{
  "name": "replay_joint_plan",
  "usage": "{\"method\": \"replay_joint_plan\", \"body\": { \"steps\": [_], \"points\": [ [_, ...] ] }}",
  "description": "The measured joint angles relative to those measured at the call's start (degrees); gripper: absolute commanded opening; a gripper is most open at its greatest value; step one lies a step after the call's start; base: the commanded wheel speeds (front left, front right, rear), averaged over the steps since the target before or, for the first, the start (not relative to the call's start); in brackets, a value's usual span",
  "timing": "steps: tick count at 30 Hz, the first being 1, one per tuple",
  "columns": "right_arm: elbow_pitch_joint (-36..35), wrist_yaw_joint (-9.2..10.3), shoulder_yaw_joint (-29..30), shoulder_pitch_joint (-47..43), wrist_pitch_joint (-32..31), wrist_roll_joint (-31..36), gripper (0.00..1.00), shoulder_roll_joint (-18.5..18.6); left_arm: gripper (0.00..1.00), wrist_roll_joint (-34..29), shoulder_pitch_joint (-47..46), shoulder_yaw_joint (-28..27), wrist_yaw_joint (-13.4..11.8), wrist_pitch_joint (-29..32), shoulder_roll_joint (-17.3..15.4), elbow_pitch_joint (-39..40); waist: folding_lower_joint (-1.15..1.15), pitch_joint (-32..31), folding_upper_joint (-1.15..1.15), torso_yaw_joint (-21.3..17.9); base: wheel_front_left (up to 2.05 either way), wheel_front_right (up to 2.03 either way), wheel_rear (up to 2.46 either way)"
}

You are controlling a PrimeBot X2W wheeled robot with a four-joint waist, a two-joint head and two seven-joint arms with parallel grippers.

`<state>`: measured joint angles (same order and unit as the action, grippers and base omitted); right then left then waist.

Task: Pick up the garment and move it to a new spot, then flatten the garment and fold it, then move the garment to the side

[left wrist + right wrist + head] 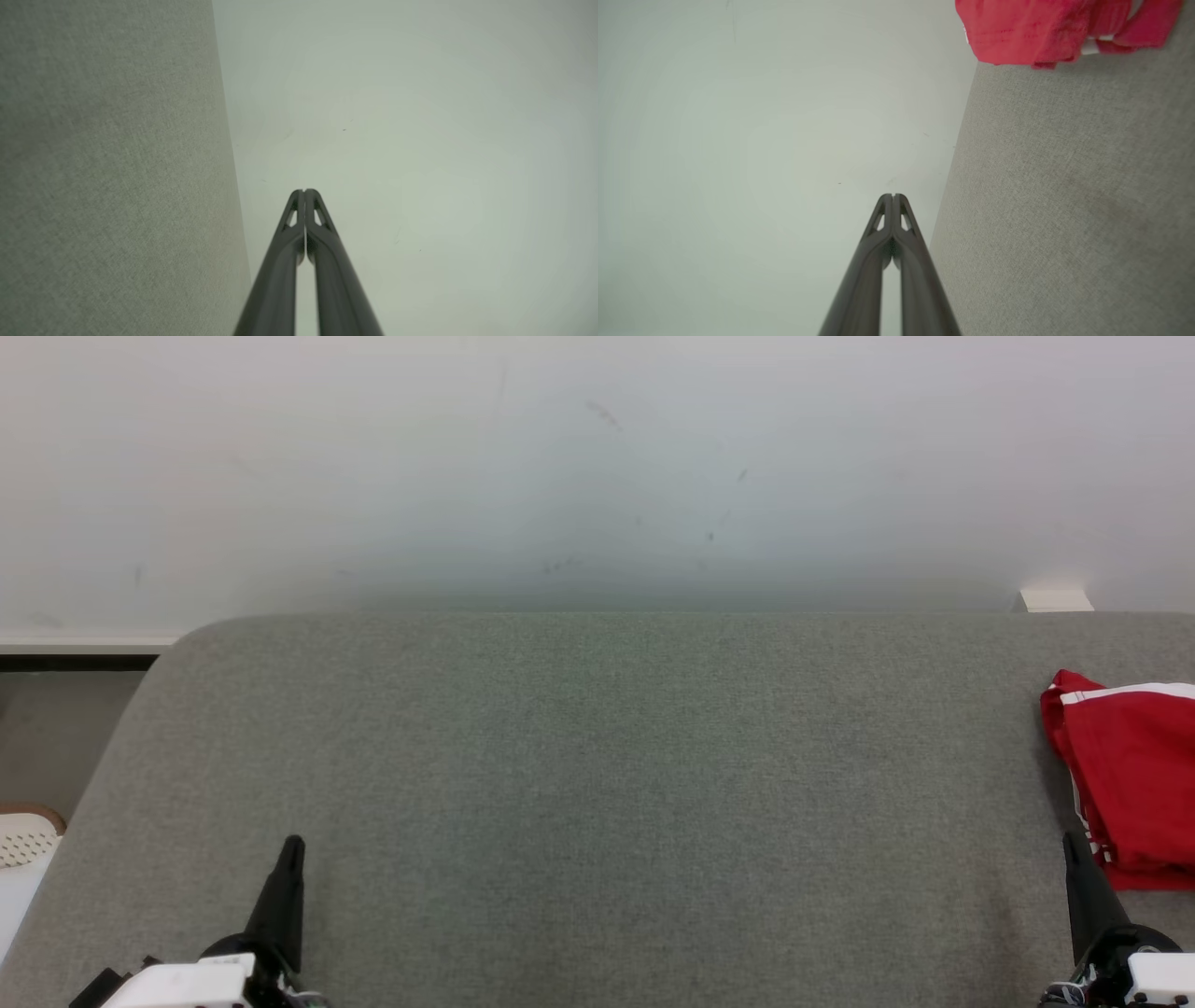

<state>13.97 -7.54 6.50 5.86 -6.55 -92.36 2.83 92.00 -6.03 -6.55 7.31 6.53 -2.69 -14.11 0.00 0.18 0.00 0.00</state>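
grey table (597,803), pale wall (597,476), white basket (23,840)

Noted bright red on the garment (1130,775), trimmed with a white stripe. Found a plain, finely flecked grey weave across the fabric-covered table (597,784). Saw pale off-white on the wall (373,457), marked with faint dark scuffs. Recorded black on the left gripper (292,847) and right gripper (1072,847), white on the wrist housings (187,982). Spotted white, dotted with small holes, on a basket (23,840) with a brown rim.

The red garment (1134,775) is cut off by the right edge.
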Motion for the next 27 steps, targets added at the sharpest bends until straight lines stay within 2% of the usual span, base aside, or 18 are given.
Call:
{"method": "replay_joint_plan", "body": {
  "steps": [27],
  "points": [
    [0.0, 0.0, 0.0, 0.01, 0.0, 0.0, 0.0, 0.0, 0.0, 0.0, 0.0, 0.01, 0.0, 0.0, 0.0, 0.0, 0.0, 0.0, 0.0, 0.0, 0.0, 0.0, 0.0]
  ]
}}
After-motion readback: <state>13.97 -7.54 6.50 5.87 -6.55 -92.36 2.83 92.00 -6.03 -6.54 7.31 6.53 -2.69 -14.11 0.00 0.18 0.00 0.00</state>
